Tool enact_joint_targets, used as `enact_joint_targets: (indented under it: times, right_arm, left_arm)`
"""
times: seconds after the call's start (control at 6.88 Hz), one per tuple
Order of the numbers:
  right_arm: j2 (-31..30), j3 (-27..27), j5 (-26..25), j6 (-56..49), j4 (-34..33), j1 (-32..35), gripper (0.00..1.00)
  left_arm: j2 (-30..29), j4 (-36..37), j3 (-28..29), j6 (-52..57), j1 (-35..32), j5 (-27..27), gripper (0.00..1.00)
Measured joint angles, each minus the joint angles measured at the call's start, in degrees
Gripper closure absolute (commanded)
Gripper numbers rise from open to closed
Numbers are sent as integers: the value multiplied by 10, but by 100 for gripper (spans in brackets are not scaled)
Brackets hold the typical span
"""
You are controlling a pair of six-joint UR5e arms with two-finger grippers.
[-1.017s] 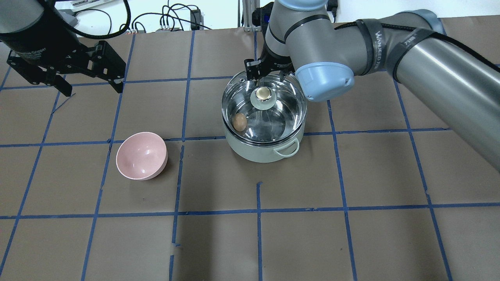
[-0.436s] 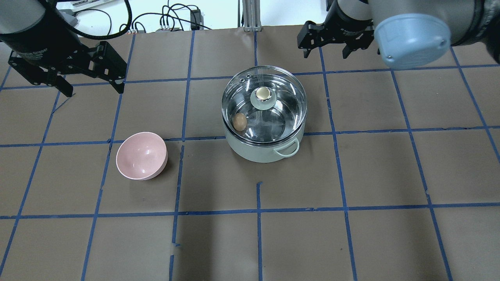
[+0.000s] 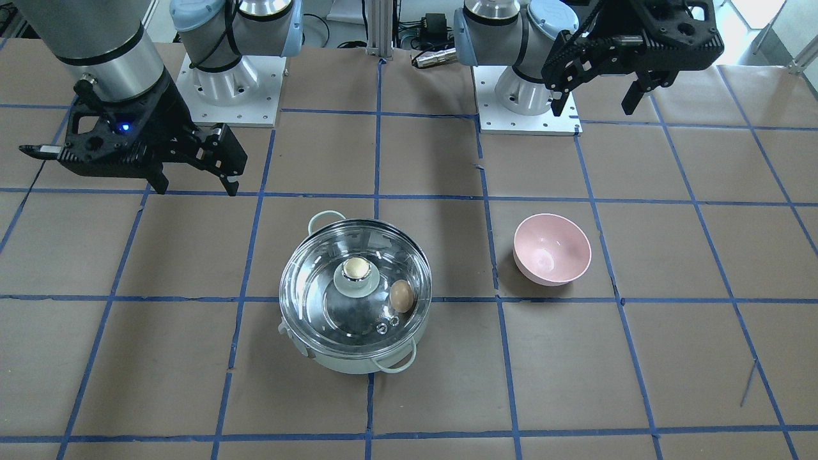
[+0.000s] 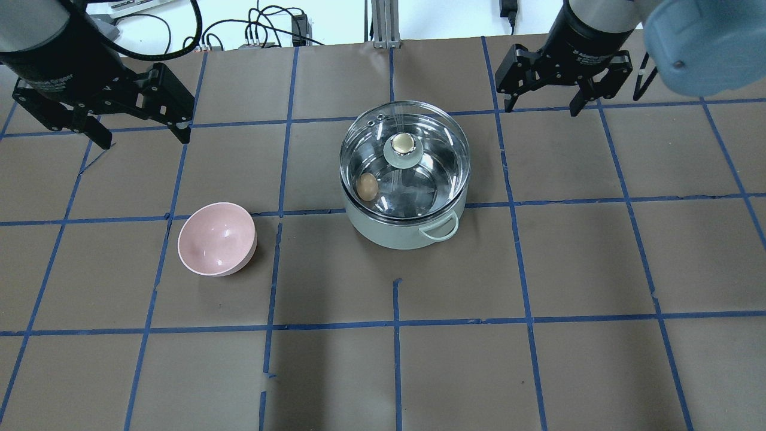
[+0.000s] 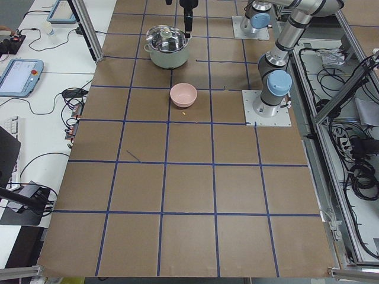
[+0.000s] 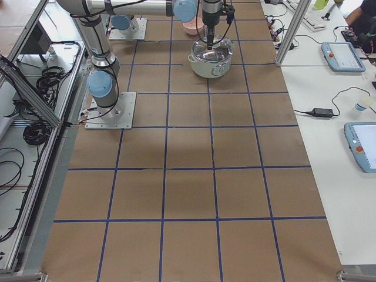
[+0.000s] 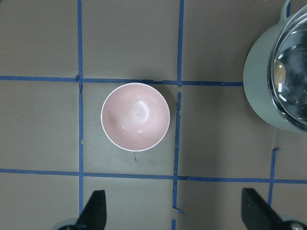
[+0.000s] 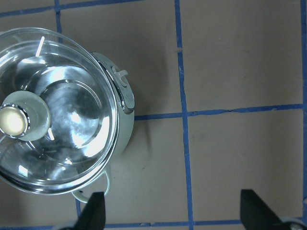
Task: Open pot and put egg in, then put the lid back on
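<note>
**Lid on, egg inside, both grippers clear**

Brown paper with a grid of blue tape lines covers the table (image 4: pixel 538 269), and cables trail along its far edge. The mint-green pot (image 4: pixel 395 236) stands near the middle with the glass lid (image 4: pixel 402 157) seated flat on its rim, golden knob (image 4: pixel 403 142) upward. Through the glass the brown egg (image 4: pixel 367 186) shows inside the pot, lying against the steel wall on the side toward the pink bowl (image 4: pixel 216 238). That bowl sits well apart from the pot, on the robot's left.

The left gripper (image 4: pixel 143 140) hangs above the table on the bowl's side, fingers spread wide with nothing between them. The right gripper (image 4: pixel 543 109) hangs raised off to the pot's other side, touching neither pot nor lid, its fingers likewise spread and bare.
</note>
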Motion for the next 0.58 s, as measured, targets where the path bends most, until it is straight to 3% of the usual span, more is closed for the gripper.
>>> enact_joint_targets:
  times: [0.58]
  right_arm:
    - [-5,26,4,6,17,5,0]
  left_arm:
    - [0,-1,-12,-2,-2,1,0]
